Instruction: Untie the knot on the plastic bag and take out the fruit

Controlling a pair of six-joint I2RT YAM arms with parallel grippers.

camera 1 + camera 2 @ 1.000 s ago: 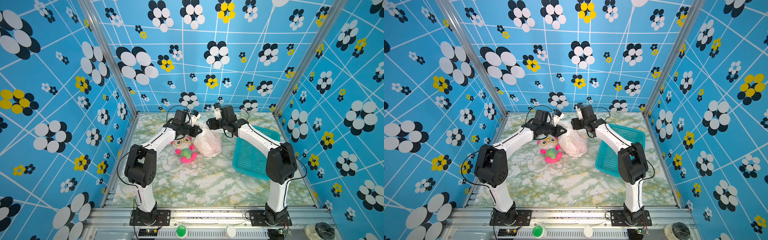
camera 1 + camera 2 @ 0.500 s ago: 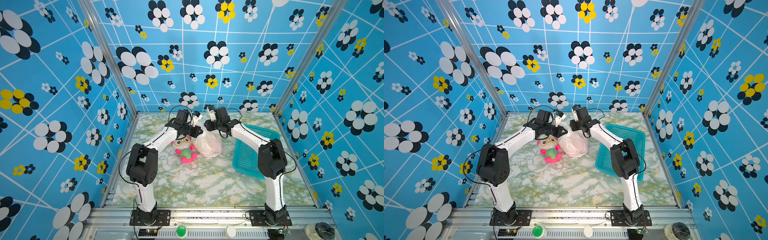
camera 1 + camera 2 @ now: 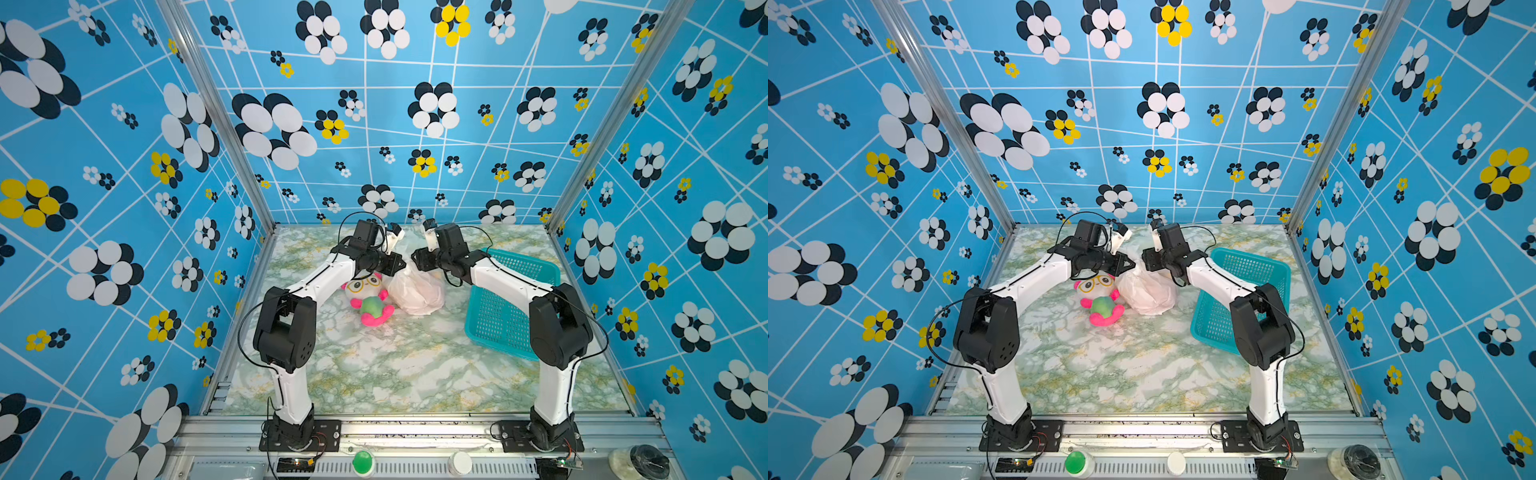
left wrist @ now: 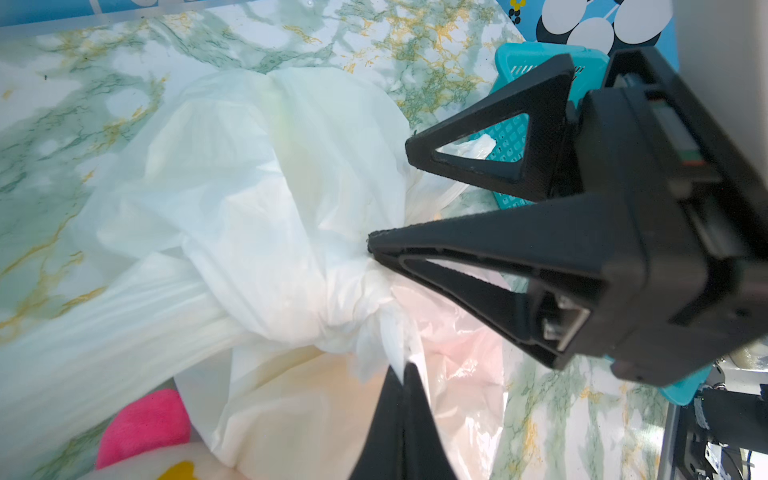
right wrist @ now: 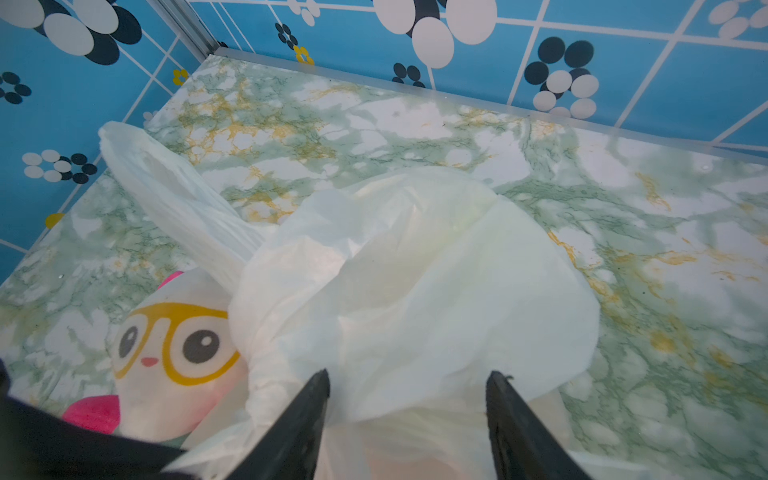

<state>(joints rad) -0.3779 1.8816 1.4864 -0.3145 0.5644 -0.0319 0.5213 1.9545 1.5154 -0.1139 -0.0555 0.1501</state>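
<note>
Top views both give the layout. From where I stand by the arm bases, nearest is bare marble table (image 3: 395,374), with no fruit lying on it anywhere. Next back is the plush toy (image 3: 370,305), face up, touching the plastic bag (image 3: 417,293) on its left-arm side. The bag sits on the table about midway back, full, lumpy and closed. On its right-arm side, near but apart, is the teal basket (image 3: 498,311): empty, mesh floor showing except where the right arm covers it.

Contents: the fruit (image 4: 453,328) is all inside the bag as far as I can see. It shows only as pink and yellow-orange tints through the film in the left wrist view, so count and kinds aren't readable.

Progress: early. The knot (image 4: 357,299) is still tied, a tight twisted lump at the top of the bag, and nothing is out. Left to do, my read: work the knot loose, spread the mouth, lift out every piece. The basket looks like the drop spot, but the task doesn't say.

At the knot, the left gripper (image 4: 402,374) has its jaws together, pinching a tail of bag film right beside it. The right gripper (image 5: 409,376) has its jaws apart, straddling a bulge of film. One fingertip touches the knot in the left wrist view, but it holds nothing. Farthest back, a flat handle strip (image 5: 166,187) sticks out from the knot toward a back corner, ungripped.
</note>
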